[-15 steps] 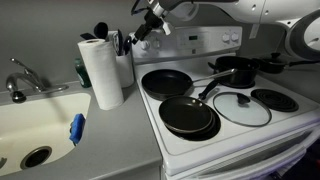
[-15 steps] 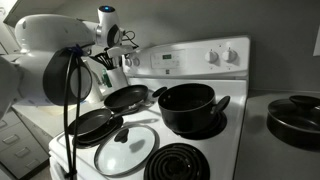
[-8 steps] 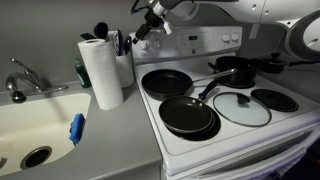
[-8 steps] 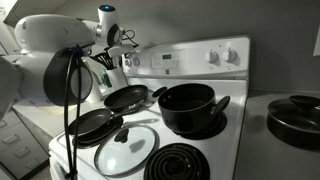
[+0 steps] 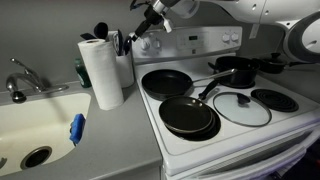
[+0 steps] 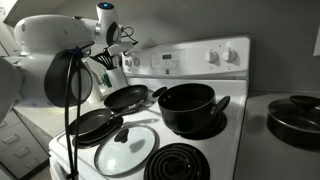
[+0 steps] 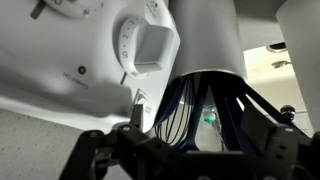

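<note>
My gripper (image 5: 143, 27) is up at the back of the counter, just above a utensil holder (image 5: 124, 62) that stands behind a paper towel roll (image 5: 101, 70). It is open above a black wire whisk (image 5: 133, 37) that slants down towards the holder. In the wrist view the whisk's wires (image 7: 190, 110) fan out between my two dark fingers (image 7: 185, 150), with the white roll (image 7: 205, 35) just beyond. The gripper (image 6: 118, 45) and the holder (image 6: 112, 78) also show in the exterior view from the stove side. The whisk's lower end is hidden.
A white stove (image 5: 200, 45) carries two black frying pans (image 5: 165, 82) (image 5: 188, 115), a glass lid (image 5: 241, 108) and a black pot (image 6: 188, 107). A sink (image 5: 30, 125) with a faucet (image 5: 20, 80) and a blue sponge (image 5: 76, 128) lies past the roll.
My gripper has risen slightly. Nothing else has moved.
</note>
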